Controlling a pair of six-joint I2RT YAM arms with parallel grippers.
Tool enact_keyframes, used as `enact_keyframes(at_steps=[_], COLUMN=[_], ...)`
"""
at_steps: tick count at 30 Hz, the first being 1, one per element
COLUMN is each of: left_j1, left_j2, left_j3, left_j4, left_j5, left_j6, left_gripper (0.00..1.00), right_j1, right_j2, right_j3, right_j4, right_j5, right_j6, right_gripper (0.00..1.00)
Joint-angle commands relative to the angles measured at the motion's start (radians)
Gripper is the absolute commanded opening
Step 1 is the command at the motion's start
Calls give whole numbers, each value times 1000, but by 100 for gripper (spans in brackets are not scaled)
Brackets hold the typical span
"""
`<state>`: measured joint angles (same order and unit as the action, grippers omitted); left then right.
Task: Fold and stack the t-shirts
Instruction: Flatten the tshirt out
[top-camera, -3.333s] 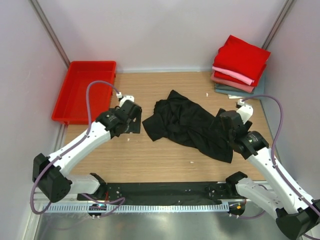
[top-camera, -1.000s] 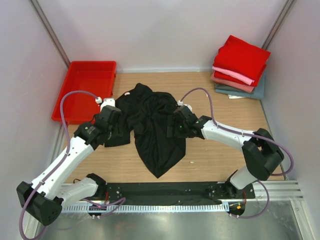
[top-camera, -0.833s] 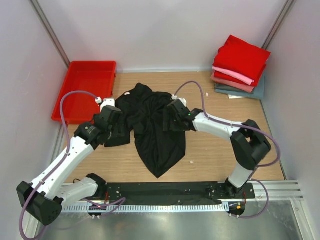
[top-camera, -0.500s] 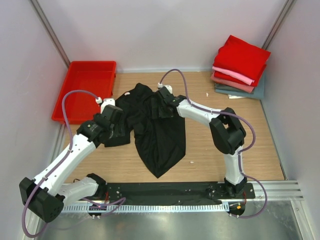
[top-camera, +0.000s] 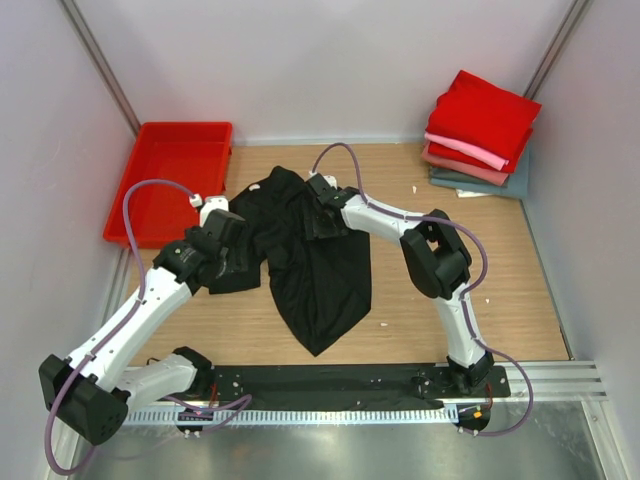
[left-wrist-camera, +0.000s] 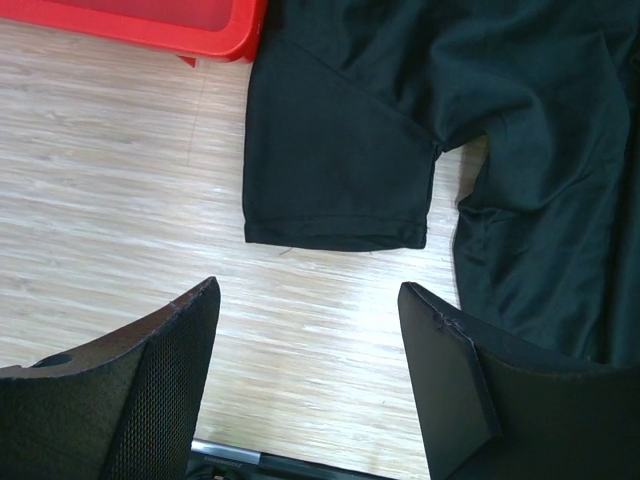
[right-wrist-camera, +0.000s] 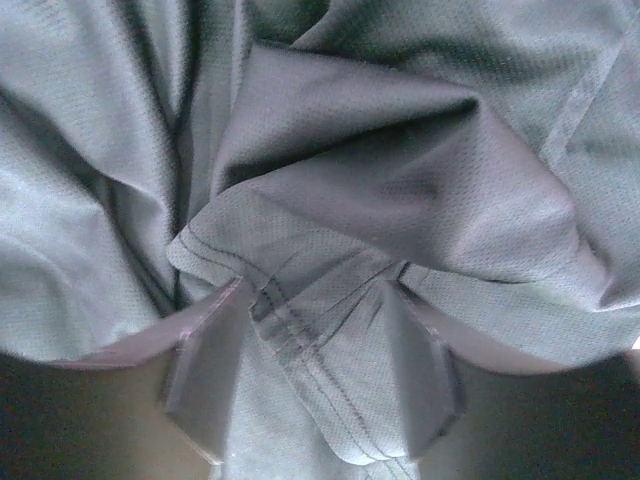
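Observation:
A black t-shirt (top-camera: 318, 275) lies crumpled on the middle of the wooden table, its narrow end toward the near edge. My left gripper (top-camera: 226, 264) hovers at its left sleeve (left-wrist-camera: 335, 170). In the left wrist view that gripper (left-wrist-camera: 308, 290) is open over bare wood, just short of the sleeve hem. My right gripper (top-camera: 318, 222) presses down into the upper middle of the shirt. Its jaws (right-wrist-camera: 315, 300) stand apart, with a stitched hem fold (right-wrist-camera: 300, 340) lying between them, not pinched. Folded red, pink, dusty-rose and grey-teal t-shirts (top-camera: 480, 125) are stacked at the back right.
A red plastic tray (top-camera: 170, 180) sits at the back left, its corner (left-wrist-camera: 200, 30) close to the black sleeve. Pale walls enclose the table on three sides. The arm bases and a black rail (top-camera: 330, 385) run along the near edge.
My right arm has reached left and away across the shirt to its upper middle, its jaws narrowing round a hem fold. The left gripper narrowed somewhat and stayed by the sleeve.

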<state>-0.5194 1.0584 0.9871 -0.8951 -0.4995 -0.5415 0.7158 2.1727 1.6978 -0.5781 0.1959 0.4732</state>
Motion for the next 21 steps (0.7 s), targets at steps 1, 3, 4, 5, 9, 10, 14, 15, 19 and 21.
enact_keyframes(at_steps=[1,3,4,5,9,10,14,15,19,21], left_j1=[12,15,15,15,15,15,15,15,15,15], left_j2=[2,-1,-1,-1,-5,-6,-9,-9,-14,-14], left_j3=[16,16,16,16,18,19,18,18,18,18], left_j4=[2,2,2,2,2,-1,-1,-1,-1,-2], left_j5=[-28,-28,-28,-30,-31,-31,-34,-33,-34,-34], left_j6=[0,0,0,0,2,2,2,2,2,2], left_gripper=[73,73,73,73,73,72,73,72,72,72], right_j1=[-3,-3,-3,-3,-3,-1,-1,-3,7,16], right_j2=[-11,-8,-5,-5,-2,-1,-4,-5,-48,-56], right_j3=[22,14,11,10,2,2,-7,-7,-32,-33], right_j4=[-9,-8,-9,-12,-14,-16,-15,-16,-3,-3], right_j5=[-26,-26,-23,-15,-15,-15,-23,-27,-36,-30], right_j6=[7,7,7,7,4,4,8,11,21,21], right_gripper=[59,49,44,40,17,16,7,12,42,45])
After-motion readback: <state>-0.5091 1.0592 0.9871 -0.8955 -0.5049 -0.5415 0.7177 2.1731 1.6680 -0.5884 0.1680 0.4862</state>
